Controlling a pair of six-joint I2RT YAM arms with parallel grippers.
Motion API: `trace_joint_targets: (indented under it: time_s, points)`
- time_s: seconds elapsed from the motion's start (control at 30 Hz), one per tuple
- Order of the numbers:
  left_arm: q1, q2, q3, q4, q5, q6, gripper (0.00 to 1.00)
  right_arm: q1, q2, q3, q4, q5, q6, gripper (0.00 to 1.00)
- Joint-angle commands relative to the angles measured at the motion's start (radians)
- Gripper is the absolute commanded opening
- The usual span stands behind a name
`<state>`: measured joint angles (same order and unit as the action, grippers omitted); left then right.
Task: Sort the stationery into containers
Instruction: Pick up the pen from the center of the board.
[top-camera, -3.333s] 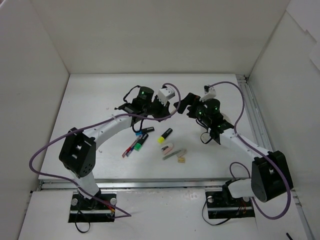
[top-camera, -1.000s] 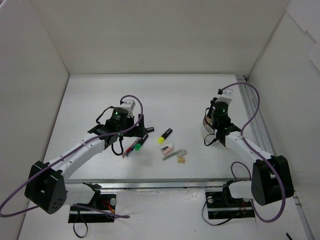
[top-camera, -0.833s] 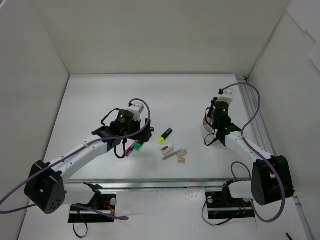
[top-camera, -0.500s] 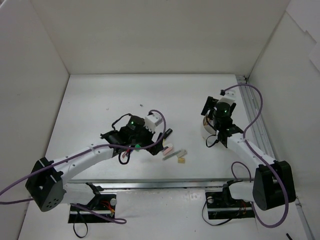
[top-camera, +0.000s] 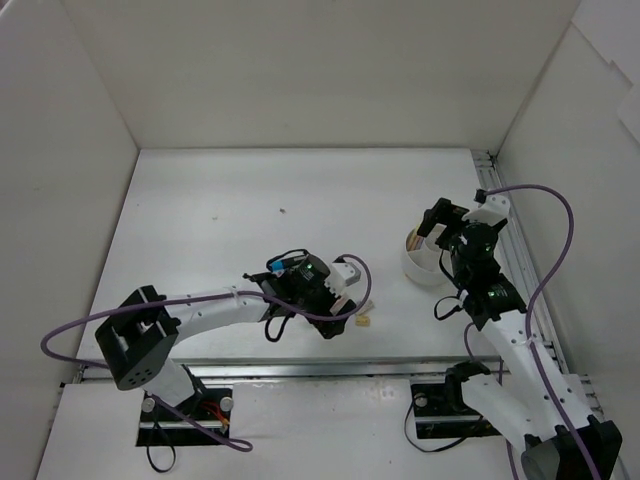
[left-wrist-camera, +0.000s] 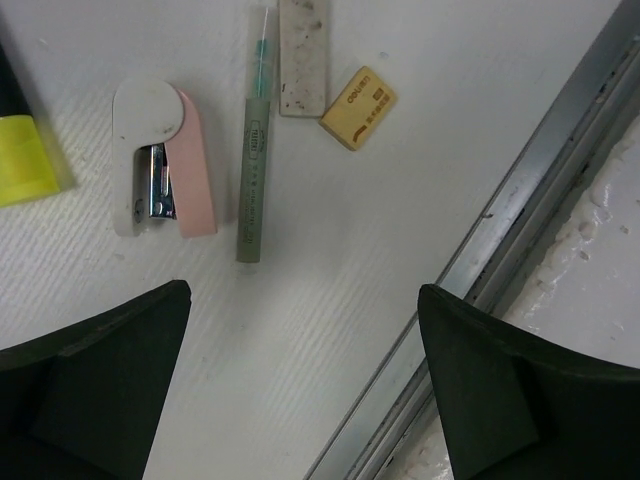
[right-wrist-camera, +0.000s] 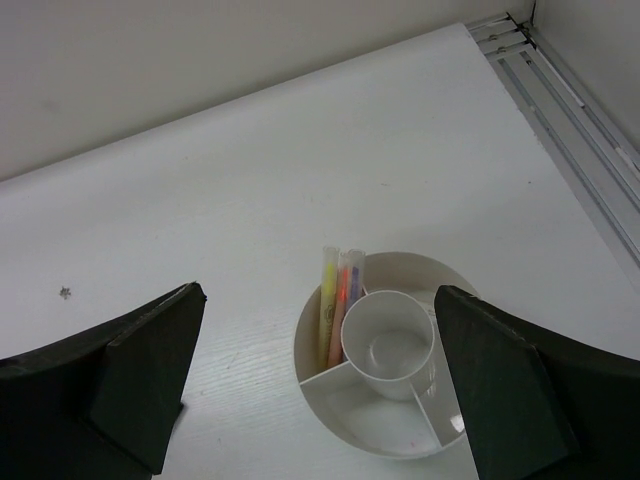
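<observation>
In the left wrist view my left gripper (left-wrist-camera: 303, 300) is open above the table, with nothing between its fingers. Just ahead of it lie a pink-and-white item (left-wrist-camera: 190, 165), a grey-green pen (left-wrist-camera: 254, 180), a grey eraser (left-wrist-camera: 303, 55), a tan eraser (left-wrist-camera: 358, 107) and the yellow end of a highlighter (left-wrist-camera: 22, 158). My right gripper (right-wrist-camera: 320, 292) hangs open over the white round tub (right-wrist-camera: 400, 440). The tub has a smaller cup (right-wrist-camera: 390, 345) at its centre. Three thin sticks (right-wrist-camera: 338, 300) stand in its left compartment. In the top view, the left gripper (top-camera: 340, 312) covers most of the stationery.
A metal rail (left-wrist-camera: 520, 230) along the table's front edge runs close to the right of the left gripper. In the top view the tub (top-camera: 420, 268) sits at the right, with a side rail (top-camera: 515, 260) beyond it. White walls enclose the table.
My right gripper has opened and drawn back and up from the tub. The left arm has swung right, from the pens to over the erasers near the front edge, staying open.
</observation>
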<state>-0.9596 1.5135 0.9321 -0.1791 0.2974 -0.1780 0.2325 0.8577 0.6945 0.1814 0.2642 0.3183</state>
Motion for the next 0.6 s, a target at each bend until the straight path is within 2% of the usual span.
trace_joint_targets:
  time_s: [0.0,0.13,0.4,0.5,0.53,0.57]
  points:
    - [-0.002,0.02,0.028,0.091,-0.023,-0.034,0.9,-0.006,-0.049,0.01,-0.023,-0.014,0.015,0.98]
    - [-0.002,0.099,0.053,0.101,-0.02,-0.044,0.85,-0.009,-0.077,0.005,-0.028,-0.016,0.021,0.98]
    - [-0.002,0.177,0.096,0.064,-0.113,-0.052,0.75,-0.007,-0.085,0.007,-0.033,-0.026,0.021,0.98]
    - [-0.011,0.2,0.114,0.053,-0.116,-0.051,0.65,-0.004,-0.089,0.002,-0.033,-0.023,0.021,0.98]
    - [-0.011,0.211,0.125,0.041,-0.121,-0.051,0.54,-0.005,-0.089,-0.004,-0.023,-0.014,0.021,0.98]
    - [-0.025,0.223,0.14,0.009,-0.109,-0.041,0.51,-0.007,-0.088,-0.007,-0.019,-0.01,0.021,0.98]
